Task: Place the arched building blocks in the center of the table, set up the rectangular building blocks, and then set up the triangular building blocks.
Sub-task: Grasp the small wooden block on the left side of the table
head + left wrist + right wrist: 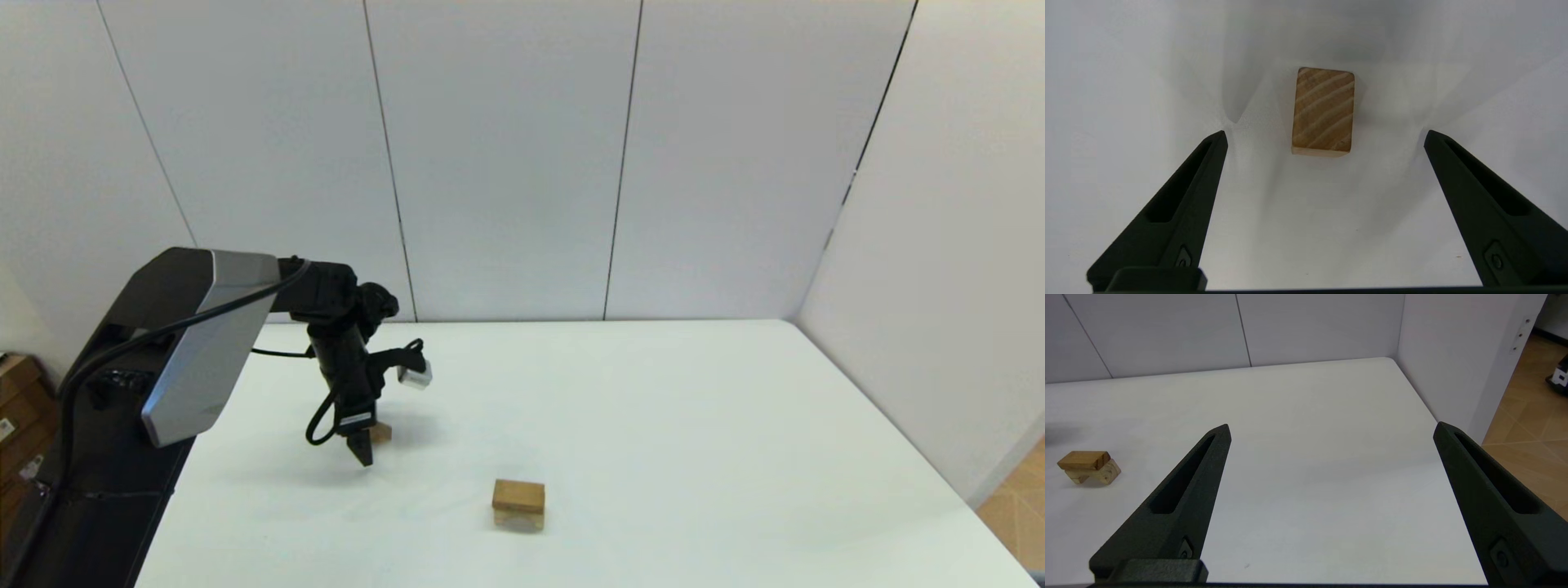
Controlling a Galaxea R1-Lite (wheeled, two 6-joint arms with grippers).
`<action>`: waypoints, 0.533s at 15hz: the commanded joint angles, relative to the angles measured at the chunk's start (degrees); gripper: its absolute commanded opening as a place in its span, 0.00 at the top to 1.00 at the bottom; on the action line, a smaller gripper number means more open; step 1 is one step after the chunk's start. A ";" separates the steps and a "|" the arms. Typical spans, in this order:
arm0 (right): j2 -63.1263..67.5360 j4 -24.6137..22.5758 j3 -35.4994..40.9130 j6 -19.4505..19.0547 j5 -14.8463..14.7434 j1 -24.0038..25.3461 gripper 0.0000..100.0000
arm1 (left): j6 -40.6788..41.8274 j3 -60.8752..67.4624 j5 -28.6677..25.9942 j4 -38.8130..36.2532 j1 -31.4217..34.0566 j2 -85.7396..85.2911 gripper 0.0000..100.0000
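— The left gripper (pixel 1324 132), how does it stand?

— Spread wide, holding nothing. It points down over the table (pixel 653 425) on the robot's left side, and in the left wrist view its two black fingers (pixel 1180 204) stand well apart, with bare white surface under each tip.

— And the triangular building blocks (pixel 1323 111)?

— A small tan piece of wood with slanting grain, lying on the table between the lines of the two fingers and a little beyond their tips — touching neither. From the head camera only a sliver of it (pixel 380 432) shows, just beside the gripper's tip.

— The other pieces?

— Near the middle of the table, well apart from the left gripper. The rectangular building blocks (pixel 519 495), the darker orange-tan plank, lies flat on top of the arched building blocks (pixel 518 520). The right wrist view shows the paler arched piece's (pixel 1102 473) two short legs under the plank (pixel 1084 460).

— The right gripper (pixel 1331 430)?

— Also wide apart and empty, hanging over bare table on the robot's right, far from the stack.
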 commanded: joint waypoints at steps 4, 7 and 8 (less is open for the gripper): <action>-0.02 -0.03 0.00 0.02 0.00 0.00 0.00 | 0.25 0.00 -1.50 0.42 -0.58 0.02 1.00; -0.02 -0.03 0.00 0.02 0.00 0.00 0.00 | -0.11 0.00 -1.41 0.95 -0.75 0.28 1.00; -0.02 -0.03 0.00 0.02 0.00 0.00 0.00 | -0.19 0.00 -1.41 0.95 -0.75 0.28 1.00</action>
